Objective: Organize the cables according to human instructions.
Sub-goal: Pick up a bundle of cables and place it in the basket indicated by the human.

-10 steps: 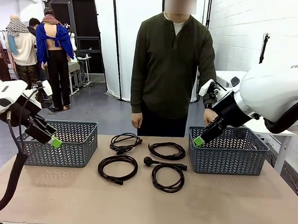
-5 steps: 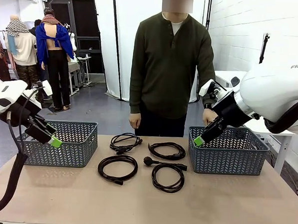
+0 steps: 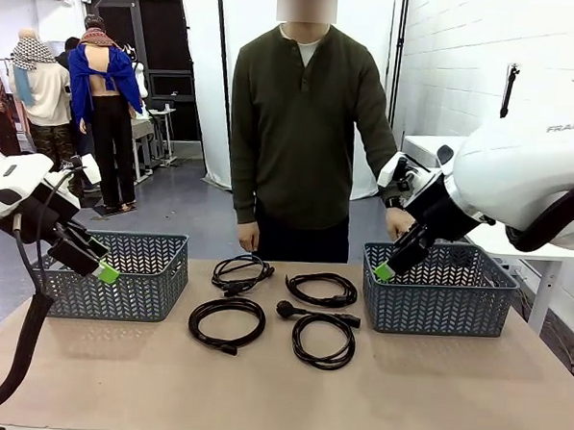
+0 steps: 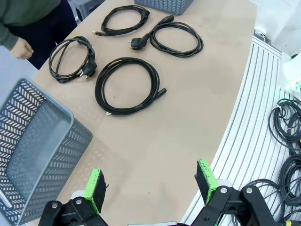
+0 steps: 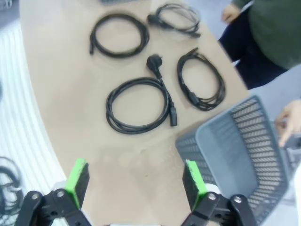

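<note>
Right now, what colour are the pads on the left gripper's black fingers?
Bright green pads; clearest in left wrist view.

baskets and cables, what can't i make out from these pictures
- Left basket floor: front view, hidden by its near wall; left wrist view, partly cut off by the left edge.
- Right basket floor: front view, hidden by its near wall; right wrist view, blurred.
- Person's hand: front view, partly behind the right arm.
- Plugs on the cables: front view, type too small to tell.

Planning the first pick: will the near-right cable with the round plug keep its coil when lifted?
Probably not: the near-right cable lies as a loose loop with no visible tie, so likely floppy. Its plug juts out, may dangle. Thin cord: probably light.
</note>
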Robot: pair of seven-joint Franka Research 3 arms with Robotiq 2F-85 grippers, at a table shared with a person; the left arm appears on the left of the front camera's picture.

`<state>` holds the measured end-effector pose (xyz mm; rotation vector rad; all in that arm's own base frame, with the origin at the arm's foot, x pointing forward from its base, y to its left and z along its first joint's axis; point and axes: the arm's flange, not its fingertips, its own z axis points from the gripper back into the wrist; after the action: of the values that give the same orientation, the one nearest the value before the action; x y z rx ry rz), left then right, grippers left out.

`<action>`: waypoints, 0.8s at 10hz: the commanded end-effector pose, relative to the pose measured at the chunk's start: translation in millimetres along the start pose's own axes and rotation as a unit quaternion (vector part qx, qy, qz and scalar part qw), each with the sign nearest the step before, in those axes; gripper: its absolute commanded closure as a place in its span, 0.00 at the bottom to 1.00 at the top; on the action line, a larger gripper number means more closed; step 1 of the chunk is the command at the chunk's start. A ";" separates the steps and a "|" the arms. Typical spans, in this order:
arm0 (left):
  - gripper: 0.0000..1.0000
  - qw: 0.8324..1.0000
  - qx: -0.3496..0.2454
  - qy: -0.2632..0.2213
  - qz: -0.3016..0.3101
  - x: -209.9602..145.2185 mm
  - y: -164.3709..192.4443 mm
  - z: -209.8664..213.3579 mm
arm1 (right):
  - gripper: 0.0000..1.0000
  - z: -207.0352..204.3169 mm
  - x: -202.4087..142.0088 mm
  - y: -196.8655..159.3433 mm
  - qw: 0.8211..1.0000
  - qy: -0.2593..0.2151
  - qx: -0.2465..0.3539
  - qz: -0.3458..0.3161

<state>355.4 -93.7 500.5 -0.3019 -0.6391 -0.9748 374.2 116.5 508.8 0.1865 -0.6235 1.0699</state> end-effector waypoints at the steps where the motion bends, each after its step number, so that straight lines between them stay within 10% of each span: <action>1: 0.00 1.000 -0.008 -0.004 -0.002 -1.6 2.0 -1.0 | 0.00 -9.9 21.3 -27.7 0.996 0.064 0.011 0.056; 8: 0.00 1.000 -0.008 -0.004 -0.002 -1.6 2.0 -1.0 | 0.00 -97.8 78.5 -70.6 0.968 0.160 0.090 0.169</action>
<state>355.4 -94.4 500.0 -0.2999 -0.6368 -0.9759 485.4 185.7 484.8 0.0828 -0.2693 1.3957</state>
